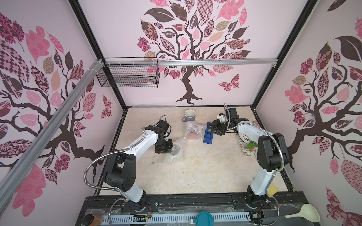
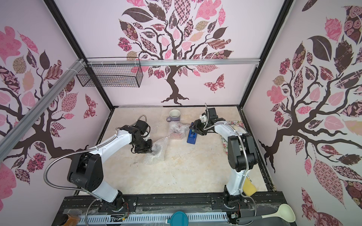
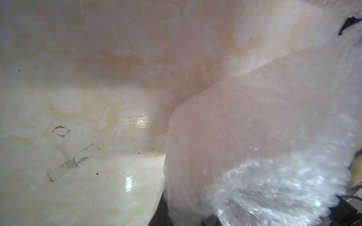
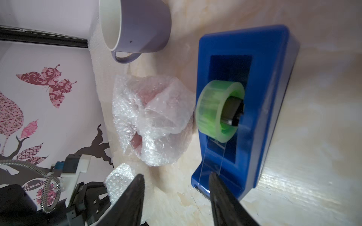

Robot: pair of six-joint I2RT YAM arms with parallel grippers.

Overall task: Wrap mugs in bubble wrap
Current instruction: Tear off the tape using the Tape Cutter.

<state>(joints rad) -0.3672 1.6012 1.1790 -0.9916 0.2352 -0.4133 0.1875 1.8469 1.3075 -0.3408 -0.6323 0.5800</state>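
Observation:
A pale lavender mug (image 1: pixel 189 115) (image 4: pixel 141 25) stands upright near the back wall. In front of it lies a reddish mug bundled in bubble wrap (image 1: pixel 193 131) (image 4: pixel 152 121). A second, loose bubble wrap sheet (image 1: pixel 174 151) (image 3: pixel 254 137) rises crumpled off the table, and my left gripper (image 1: pixel 170 150) is shut on its upper part; the wrap hides the jaws in the left wrist view. My right gripper (image 4: pixel 176 176) (image 1: pixel 210 130) is open and holds nothing. It hangs at the cutter end of the blue tape dispenser (image 4: pixel 274 97) (image 1: pixel 208 138), one finger just in front of the tape strip.
The dispenser carries a green tape roll (image 4: pixel 213 111). A floral tray (image 1: pixel 243 148) lies under the right arm at the right edge, and a yellow sponge (image 1: pixel 272 189) sits by that arm's base. A wire basket (image 1: pixel 129 75) hangs at the back left.

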